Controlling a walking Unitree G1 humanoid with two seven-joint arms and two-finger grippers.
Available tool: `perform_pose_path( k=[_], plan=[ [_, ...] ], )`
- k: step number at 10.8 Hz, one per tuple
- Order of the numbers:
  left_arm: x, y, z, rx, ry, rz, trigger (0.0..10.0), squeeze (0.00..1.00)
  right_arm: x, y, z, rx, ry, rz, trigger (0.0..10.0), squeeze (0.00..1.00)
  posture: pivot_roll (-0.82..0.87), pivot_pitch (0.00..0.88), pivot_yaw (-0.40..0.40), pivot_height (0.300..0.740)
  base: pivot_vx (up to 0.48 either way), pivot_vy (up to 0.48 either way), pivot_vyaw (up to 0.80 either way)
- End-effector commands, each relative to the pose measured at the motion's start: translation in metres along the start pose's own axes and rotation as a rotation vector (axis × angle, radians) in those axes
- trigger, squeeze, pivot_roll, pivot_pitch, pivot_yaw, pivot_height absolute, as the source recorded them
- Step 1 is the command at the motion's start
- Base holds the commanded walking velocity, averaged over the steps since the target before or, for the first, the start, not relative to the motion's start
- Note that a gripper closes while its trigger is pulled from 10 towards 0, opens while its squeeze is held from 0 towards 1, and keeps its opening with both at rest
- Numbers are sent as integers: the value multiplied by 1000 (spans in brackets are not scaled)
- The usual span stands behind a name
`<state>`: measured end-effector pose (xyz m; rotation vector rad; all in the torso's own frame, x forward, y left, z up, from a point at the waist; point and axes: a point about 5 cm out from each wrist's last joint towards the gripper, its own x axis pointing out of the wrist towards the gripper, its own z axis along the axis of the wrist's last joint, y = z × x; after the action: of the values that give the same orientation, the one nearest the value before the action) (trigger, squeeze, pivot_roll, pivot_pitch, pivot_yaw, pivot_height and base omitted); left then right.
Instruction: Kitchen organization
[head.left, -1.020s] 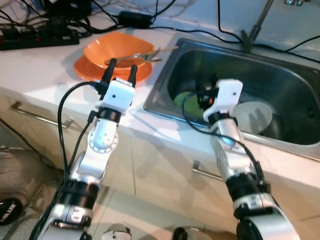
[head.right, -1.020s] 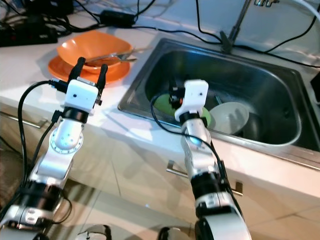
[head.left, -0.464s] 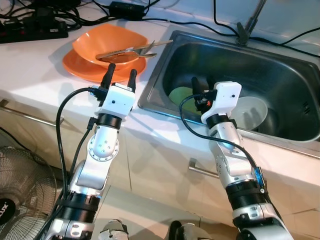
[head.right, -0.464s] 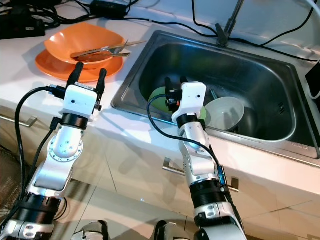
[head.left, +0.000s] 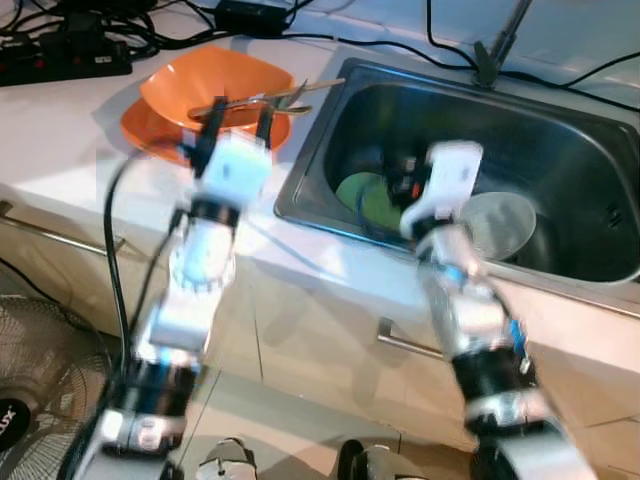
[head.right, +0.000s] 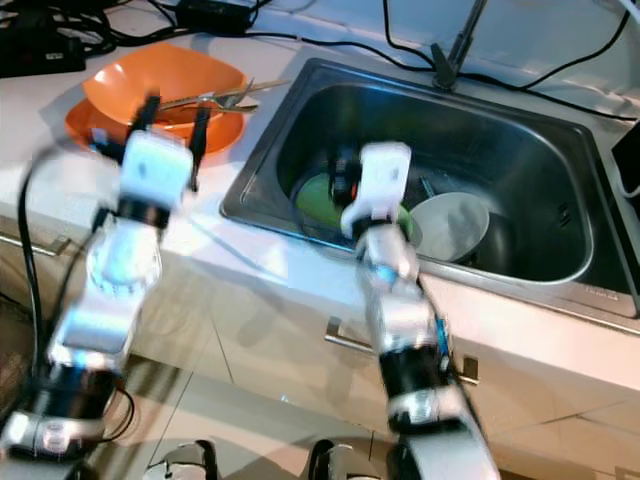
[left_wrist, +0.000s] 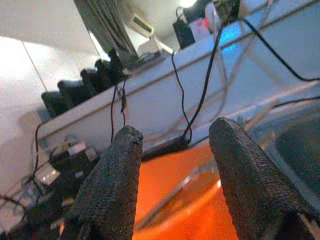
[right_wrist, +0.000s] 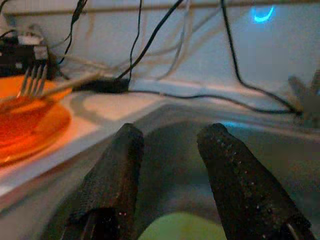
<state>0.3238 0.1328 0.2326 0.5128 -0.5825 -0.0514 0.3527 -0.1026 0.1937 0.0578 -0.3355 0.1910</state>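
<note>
Stainless sink (head.left: 560, 255) at 3 o'clock is holding green plate (head.left: 362, 195) and white bowl (head.left: 497, 222) | orange dishes (head.left: 205, 95) with fork at 11 | right gripper (right_wrist: 170, 165) hovering over sink, left gripper (left_wrist: 175, 165) nearing dishes, both spread, empty | step: approaching; next: pick a dish | arms are blurring.

home kitchen: steel sink (head.right: 520, 130), counter (head.left: 60, 130).
</note>
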Motion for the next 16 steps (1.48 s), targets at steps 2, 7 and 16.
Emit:
perform_pose_path(
  k=[2, 7, 16],
  plan=[
    [6, 4, -5, 14, 15, -20, 10000, 0, 9, -9, 15, -16, -24, -24, 10000, 0, 82, 174, -98, 740, 0, 0, 0],
    [16, -6, -8, 54, 63, -115, 10000, 0, 24, -10, 24, -32, -22, -14, 10000, 0, 86, 152, -108, 740, 0, 0, 0],
    [47, -46, -13, 469, 49, -476, 10000, 0, 31, 1, 23, 5, -32, 7, 10000, 0, 107, 102, -95, 740, 0, 0, 0]
  ],
)
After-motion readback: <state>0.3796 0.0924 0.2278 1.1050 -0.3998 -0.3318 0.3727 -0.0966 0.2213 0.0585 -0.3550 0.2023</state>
